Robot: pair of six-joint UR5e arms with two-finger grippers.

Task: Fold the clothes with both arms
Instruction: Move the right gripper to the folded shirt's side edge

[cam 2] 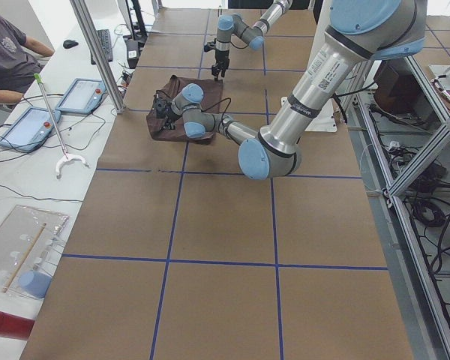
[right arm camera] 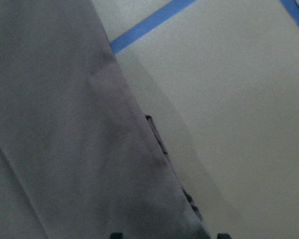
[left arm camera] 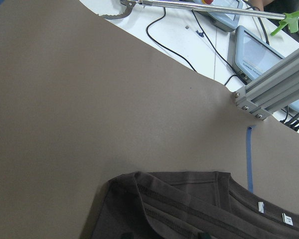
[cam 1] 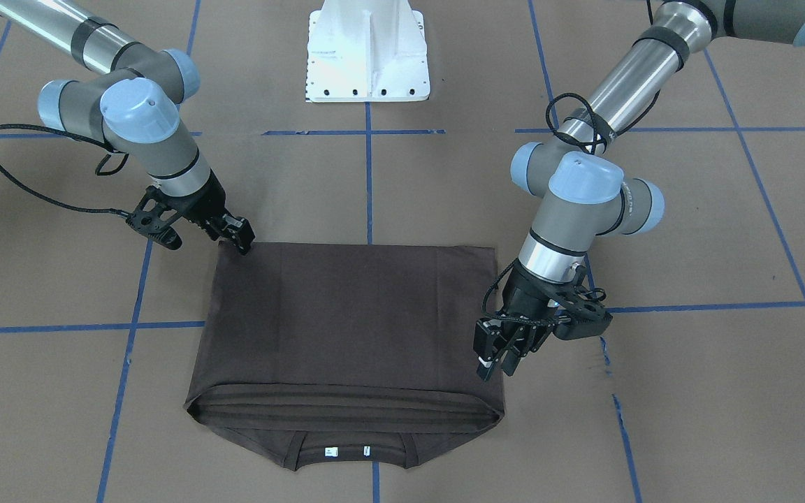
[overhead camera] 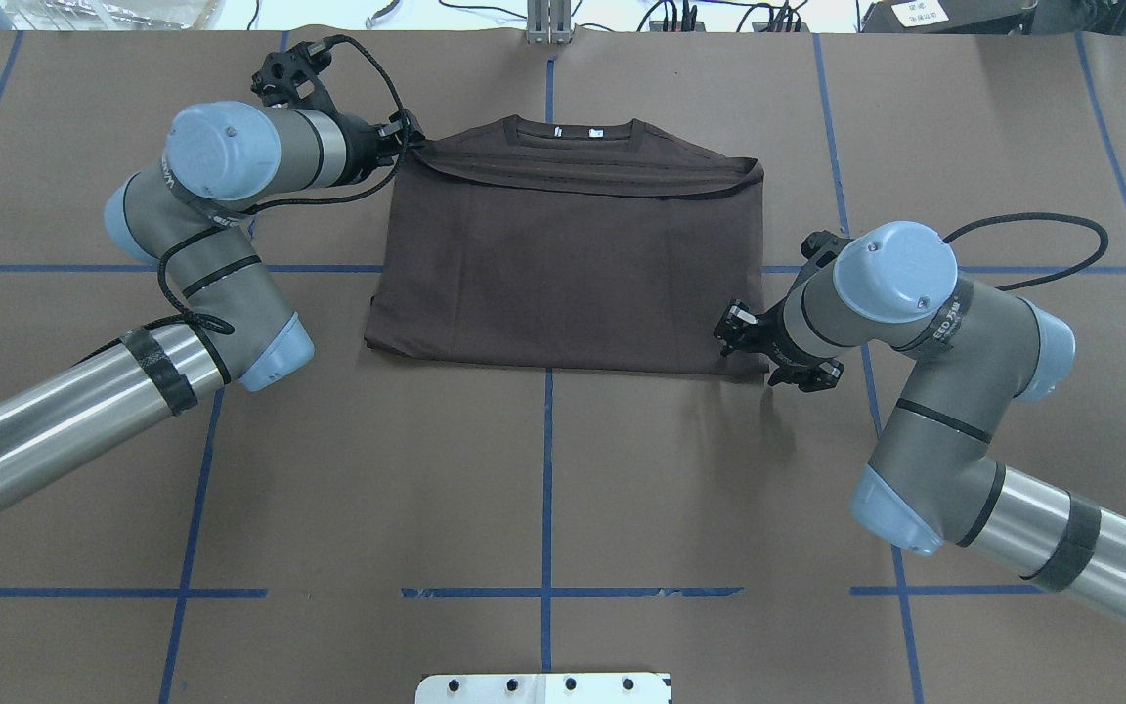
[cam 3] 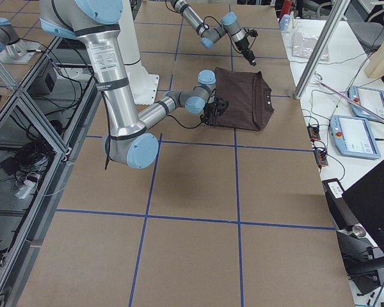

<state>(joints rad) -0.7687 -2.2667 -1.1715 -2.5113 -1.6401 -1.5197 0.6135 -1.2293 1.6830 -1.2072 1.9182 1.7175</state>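
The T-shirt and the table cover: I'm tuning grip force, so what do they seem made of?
T-shirt: soft matte knit, likely cotton jersey; it folds in limp layers with stitched hems. Table cover: matte brown paper or card, seemingly; flat, unreflective, with blue tape lines.

Left arm [overhead camera: 221, 284] and right arm [overhead camera: 954, 391] alike: polished silver tubes ringed with black tape, matte grey joint housings, round light blue caps. White lettering on a grey joint housing [overhead camera: 944, 318]. Black braided cables [overhead camera: 1061, 225] looped outside. Black skeletal left gripper [cam 1: 495, 367] and right gripper [cam 1: 242, 241]. White ribbed pedestal [cam 1: 367, 52], dark screw holes along its foot.
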